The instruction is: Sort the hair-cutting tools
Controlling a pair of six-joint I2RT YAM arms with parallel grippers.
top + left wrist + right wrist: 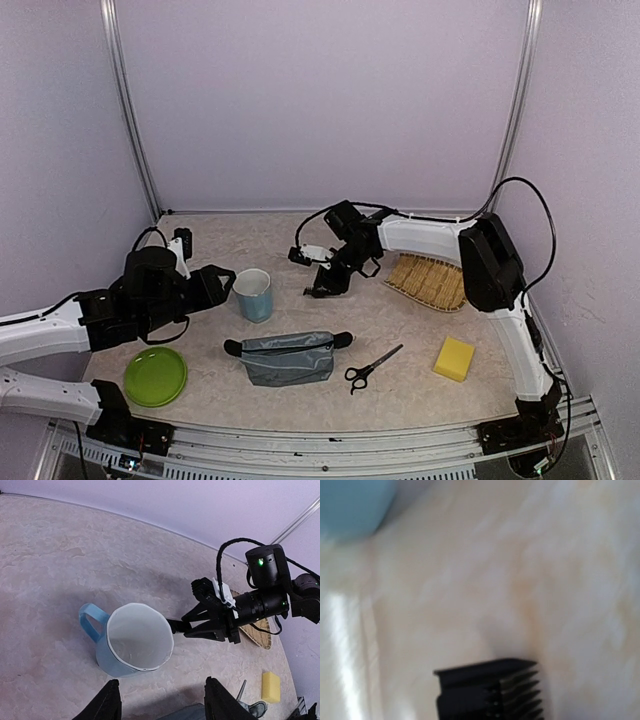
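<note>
My right gripper (318, 286) hangs low over the table just right of the light-blue cup (253, 295). It is shut on the tiny black toothed block (487, 692), which also shows at its fingertips in the left wrist view (177, 626). One pair of scissors (371, 367) with black loop handles lies on the table at front centre; its blade shows in the left wrist view (240, 690). My left gripper (162, 705) is open and empty, just left of the cup (132, 645), which is empty. The clipper and the second scissors are not in view.
A grey pouch (290, 357) with black ends lies in front of the cup. A green plate (155, 376) sits at front left, a yellow sponge (454, 358) at front right, and a wicker tray (430, 280) at right under the right arm.
</note>
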